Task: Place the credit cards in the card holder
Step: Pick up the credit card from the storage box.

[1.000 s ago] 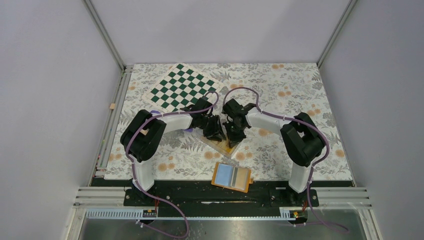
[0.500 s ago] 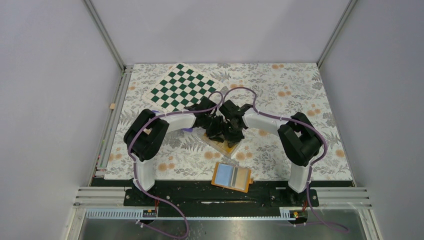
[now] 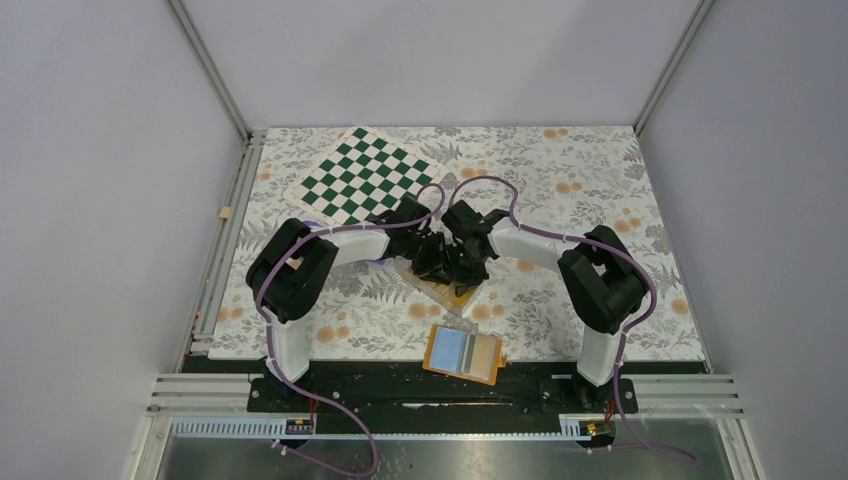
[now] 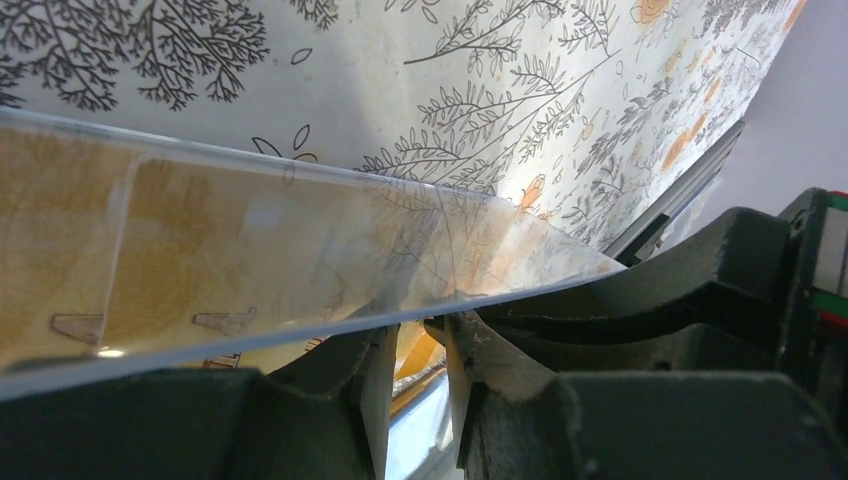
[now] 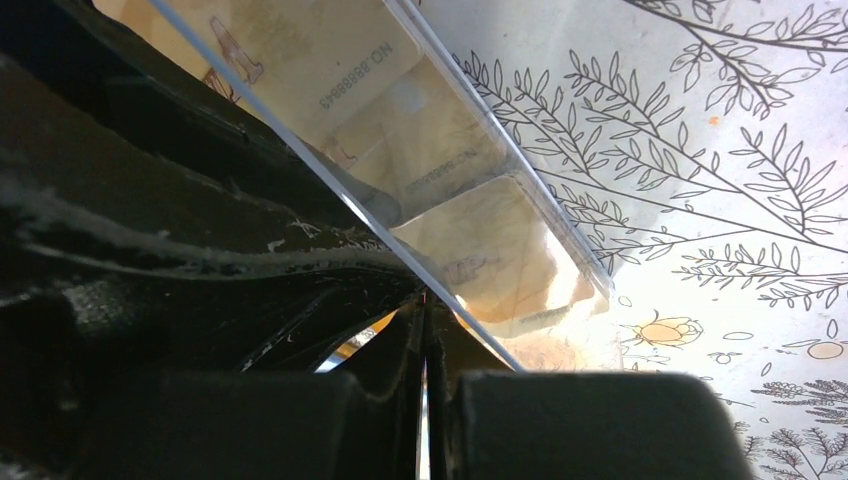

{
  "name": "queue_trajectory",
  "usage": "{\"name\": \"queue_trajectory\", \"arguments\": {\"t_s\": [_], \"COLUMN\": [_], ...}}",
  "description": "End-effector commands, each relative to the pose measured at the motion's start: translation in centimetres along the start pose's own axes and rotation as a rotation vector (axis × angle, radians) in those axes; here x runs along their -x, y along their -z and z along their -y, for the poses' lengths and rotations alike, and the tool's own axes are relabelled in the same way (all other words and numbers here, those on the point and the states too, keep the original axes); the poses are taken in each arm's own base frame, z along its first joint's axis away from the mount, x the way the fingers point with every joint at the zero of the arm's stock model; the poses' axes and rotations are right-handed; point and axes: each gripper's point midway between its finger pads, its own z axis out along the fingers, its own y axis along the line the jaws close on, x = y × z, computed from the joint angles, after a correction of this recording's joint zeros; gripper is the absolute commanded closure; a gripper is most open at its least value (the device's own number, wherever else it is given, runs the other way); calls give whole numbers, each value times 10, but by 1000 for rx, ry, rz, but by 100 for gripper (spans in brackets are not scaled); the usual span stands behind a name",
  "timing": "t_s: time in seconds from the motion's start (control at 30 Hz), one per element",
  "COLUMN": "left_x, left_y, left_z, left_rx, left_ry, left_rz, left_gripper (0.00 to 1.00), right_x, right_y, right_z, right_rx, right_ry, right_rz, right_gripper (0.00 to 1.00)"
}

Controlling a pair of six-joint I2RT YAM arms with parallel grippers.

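Open, the card holder point(image 3: 463, 354) lies at the counter's point(image 3: 600, 190) near edge; at a clear case point(image 4: 300, 240), right gripper point(image 5: 425, 312) is pressed together, left gripper point(image 4: 418, 332) narrowly apart, perhaps pinching its edge

Credit cards point(image 5: 340, 90) (tops cropped, print blurred)
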Motion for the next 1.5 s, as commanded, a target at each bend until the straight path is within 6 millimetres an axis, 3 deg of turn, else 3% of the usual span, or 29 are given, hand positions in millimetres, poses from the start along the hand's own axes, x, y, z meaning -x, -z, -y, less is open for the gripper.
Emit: {"name": "queue_trajectory", "arguments": {"t_s": [0.0,0.3,0.43,0.77,1.0,1.2,1.47], "left_x": [-42,-62,-61,-40,-43,-53,-55], "left_y": [-5,-16,-17,-7,-10,-13,-14], "left_z": [13,16,18,-8,-31,-32,-27], "left_rx": [-106,-137,-125,111,224,214,194], "left_ry": [-3,-10,-31,-122,-161,-165,-151], "left_rz": [-168,-262,-260,-149,-185,-229,-239], "left_gripper": [78,78,76,63,62,63,65], "right_x": [-8,3,8,10,-17,-48,-36], "right_y": [-18,29,53,100,101,88,97], "right_z": [19,8,11,20,36,27,8], "right_rx": [-62,-27,-47,-26,53,156,217], "right_ry": [-5,37,61,35,-76,-128,-50], "right_rz": [-12,76,118,193,126,49,121], "right_gripper": [100,100,100,100,100,100,100]}}
